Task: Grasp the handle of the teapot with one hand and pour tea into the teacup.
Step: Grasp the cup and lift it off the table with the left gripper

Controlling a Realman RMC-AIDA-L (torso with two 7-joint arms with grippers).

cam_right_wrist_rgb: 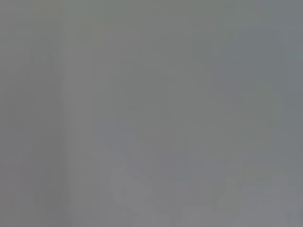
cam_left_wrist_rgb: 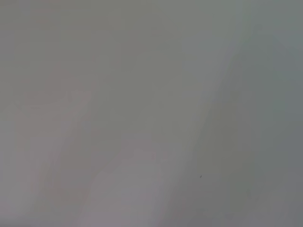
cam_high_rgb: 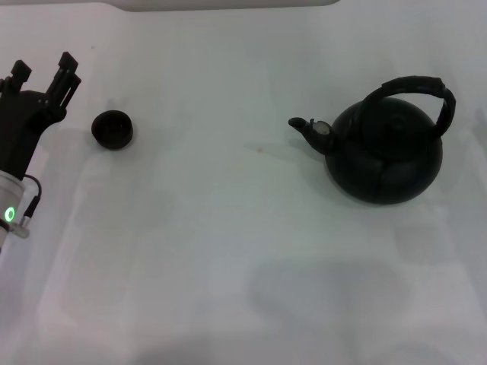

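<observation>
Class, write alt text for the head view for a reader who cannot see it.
A large black teapot with an arched handle stands on a white table, spout toward a tiny black teacup far to its left. The left gripper hovers open beside the cup, holding nothing.

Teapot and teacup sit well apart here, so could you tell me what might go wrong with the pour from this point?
1. The teacup is tiny beside the teapot, so a stream from the spout could easily miss it.
2. The left gripper hovers close beside the teacup and might knock it.
3. The handle arches over the teapot's far side from the left gripper, and the right gripper is out of view, so any grasp means a long approach.
</observation>
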